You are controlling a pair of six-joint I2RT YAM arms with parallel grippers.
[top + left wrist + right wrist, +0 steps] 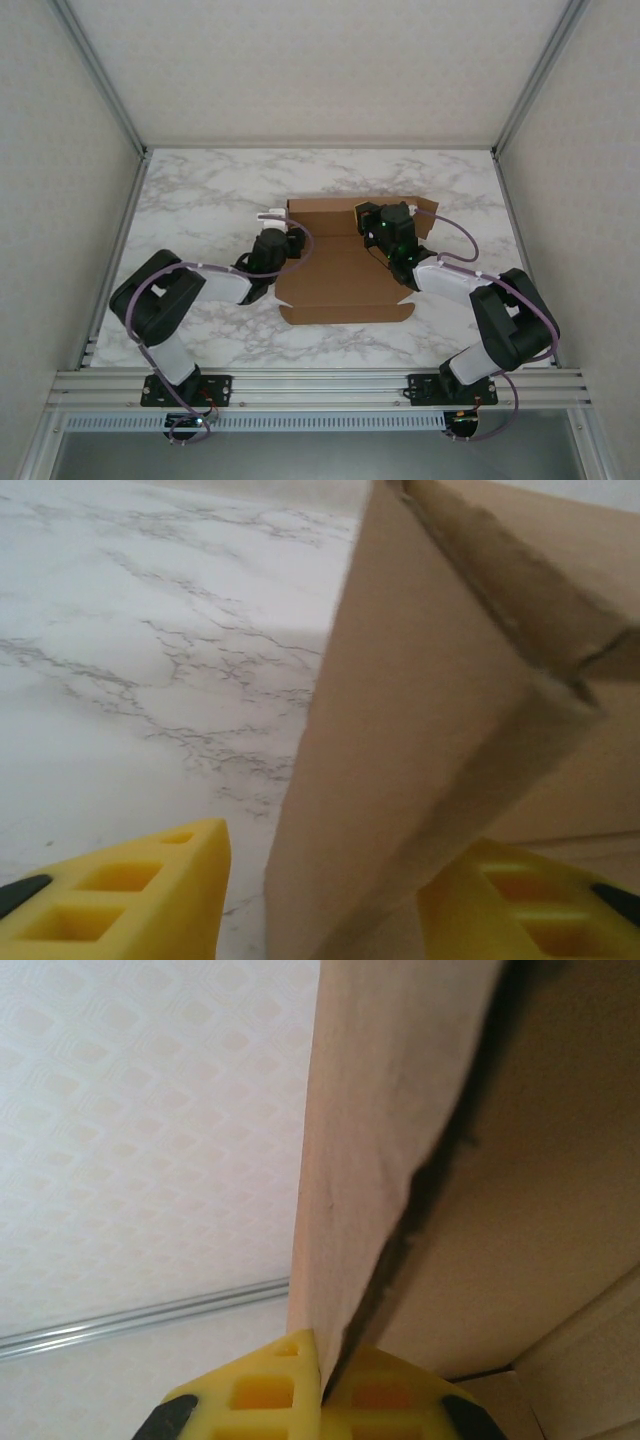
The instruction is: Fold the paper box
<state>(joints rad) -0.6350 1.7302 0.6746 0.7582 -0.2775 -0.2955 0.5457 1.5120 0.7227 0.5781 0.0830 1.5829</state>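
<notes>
The paper box lies mid-table as a brown cardboard sheet with its far wall and side flaps raised. My left gripper is at the box's far left corner. In the left wrist view its yellow fingers stand apart on either side of an upright side flap, one outside over the marble, one inside. My right gripper is at the far right part of the box. In the right wrist view its yellow fingers are pinched on the edge of a raised cardboard flap.
The marble table is bounded by an aluminium frame, with white walls on three sides. A metal rail carrying both arm bases runs along the near edge. Bare marble lies left, right and beyond the box.
</notes>
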